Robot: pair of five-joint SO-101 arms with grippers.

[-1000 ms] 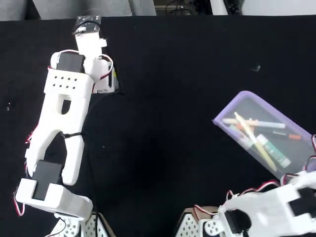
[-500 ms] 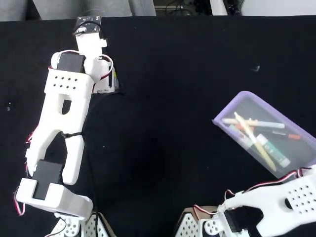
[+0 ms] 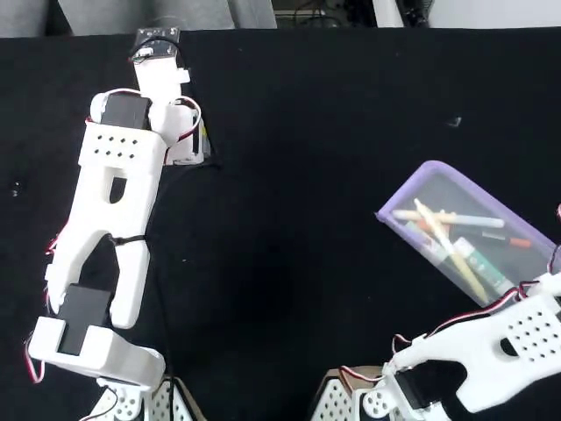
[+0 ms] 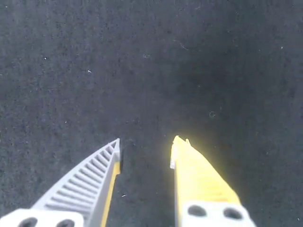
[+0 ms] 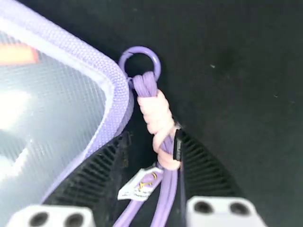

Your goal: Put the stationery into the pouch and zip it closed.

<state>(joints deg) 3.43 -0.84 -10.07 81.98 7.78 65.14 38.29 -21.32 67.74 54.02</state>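
Pouch (image 3: 436, 166) — one, clear, purple-trimmed, lying at table (image 3: 289, 219) right side; pens (image 3: 451, 239) inside, roughly five, overlapping. One pull cord (image 5: 156, 113) between right gripper (image 5: 151, 138) jaws, spread, one jaw touching cord. Left gripper (image 4: 147, 142) — jaws parted, over table far left.

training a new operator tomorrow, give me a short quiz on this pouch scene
1. True or false: the pens already lie inside the pouch.
2. What lies between the fingers of the right gripper? A) a loose pen B) the purple cord on the pouch's ring C) nothing
3. Fill in: the left gripper is over the black cloth with its jaws ____.

Key: 1 true; 2 B; 3 open.
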